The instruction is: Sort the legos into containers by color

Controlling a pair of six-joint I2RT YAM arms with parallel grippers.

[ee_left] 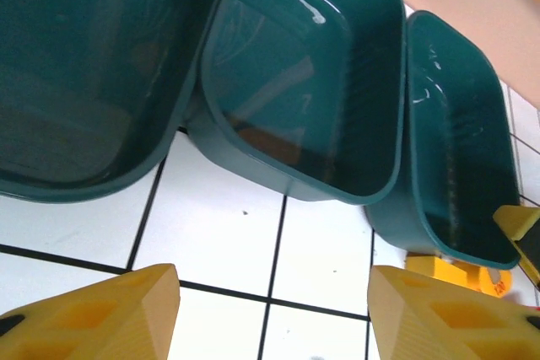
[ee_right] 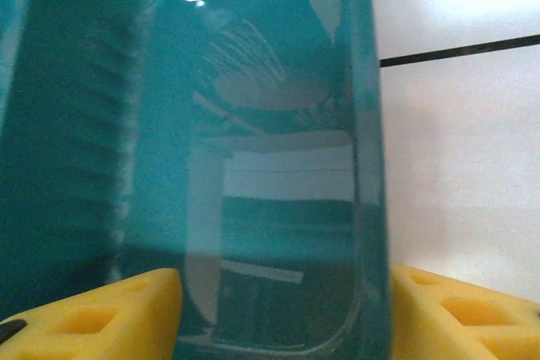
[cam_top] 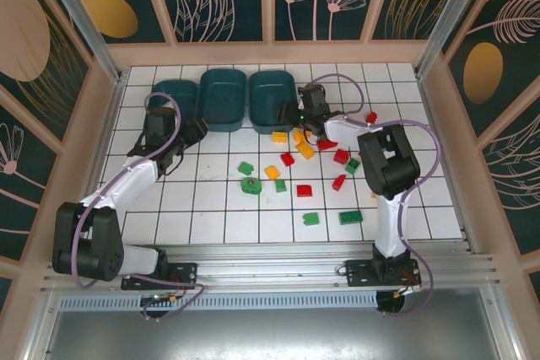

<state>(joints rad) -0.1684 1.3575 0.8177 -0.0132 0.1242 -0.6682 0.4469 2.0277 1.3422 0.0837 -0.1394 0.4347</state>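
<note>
Three dark teal containers stand in a row at the back: left (cam_top: pixel 173 97), middle (cam_top: pixel 223 99) and right (cam_top: pixel 272 97). Red, green and yellow legos lie scattered on the tiles in front of them, among them a yellow brick (cam_top: pixel 279 136), a red brick (cam_top: pixel 288 158) and a round green piece (cam_top: pixel 251 185). My left gripper (cam_top: pixel 192 134) (ee_left: pixel 274 292) hangs open over bare tile just in front of the middle container (ee_left: pixel 253 158). The right gripper (cam_top: pixel 299 117) (ee_right: pixel 283 292) is open astride the right container's (ee_right: pixel 253 124) right rim, nothing between its fingers.
More legos lie further forward: green bricks (cam_top: pixel 311 218) (cam_top: pixel 350 217) and red ones (cam_top: pixel 305 190) (cam_top: pixel 371 117). A yellow brick (ee_left: pixel 456 271) sits against the right container's front corner. Wooden walls and metal posts fence the tiled table (cam_top: pixel 169 217).
</note>
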